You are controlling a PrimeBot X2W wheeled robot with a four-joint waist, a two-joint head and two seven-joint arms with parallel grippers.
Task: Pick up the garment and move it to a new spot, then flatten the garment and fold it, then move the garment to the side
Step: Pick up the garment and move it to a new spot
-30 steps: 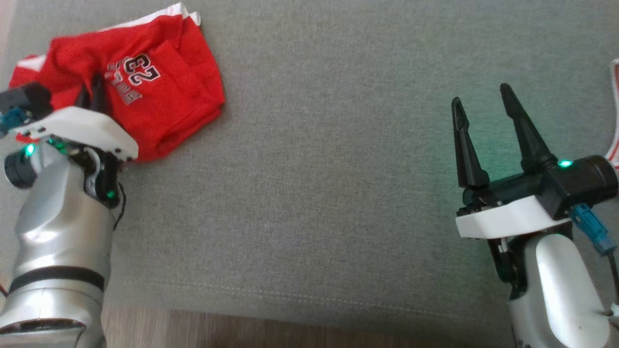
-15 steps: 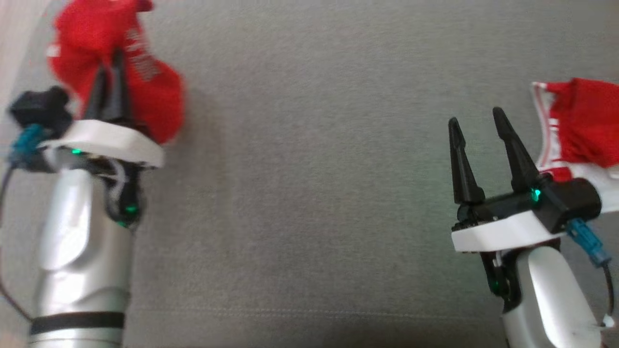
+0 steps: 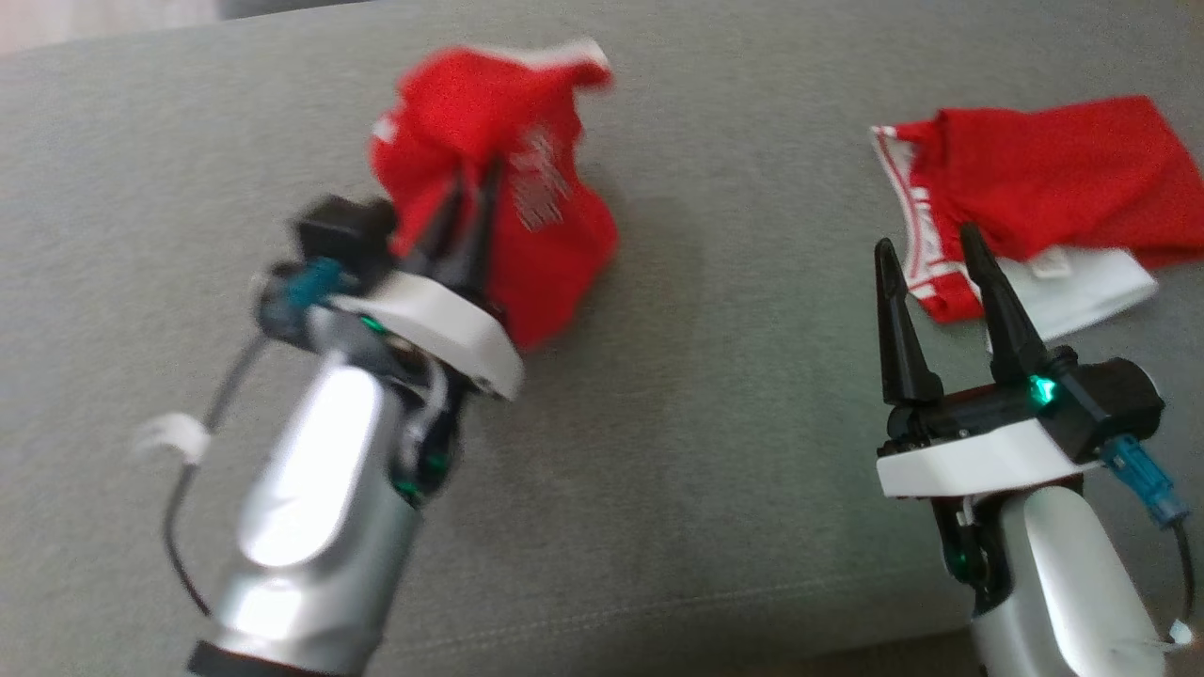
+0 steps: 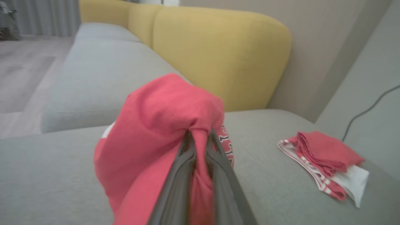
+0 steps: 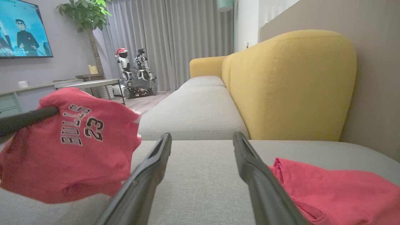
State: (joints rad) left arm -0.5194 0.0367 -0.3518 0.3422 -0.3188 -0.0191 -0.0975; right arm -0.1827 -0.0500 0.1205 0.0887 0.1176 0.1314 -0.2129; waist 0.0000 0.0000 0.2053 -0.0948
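The room has a grey sofa [image 5: 200, 103], yellow backrest [image 5: 293, 84], grey curtains [image 5: 175, 37] and television [image 5: 22, 28].

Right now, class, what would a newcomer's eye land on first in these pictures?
The bunched red jersey, pinched in the shut left gripper over the grey sofa seat. Next, a second red and white garment lying beside the open right gripper, and the yellow backrest behind.

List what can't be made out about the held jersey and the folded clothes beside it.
Head view: the print on the jersey is smeared by motion blur, unreadable.
Left wrist view: the left end effector, shut on the jersey, and a fold of cloth hide most of the print.
Right wrist view: the folded clothes are cut off by the right and bottom edges; their full shape cannot be told.
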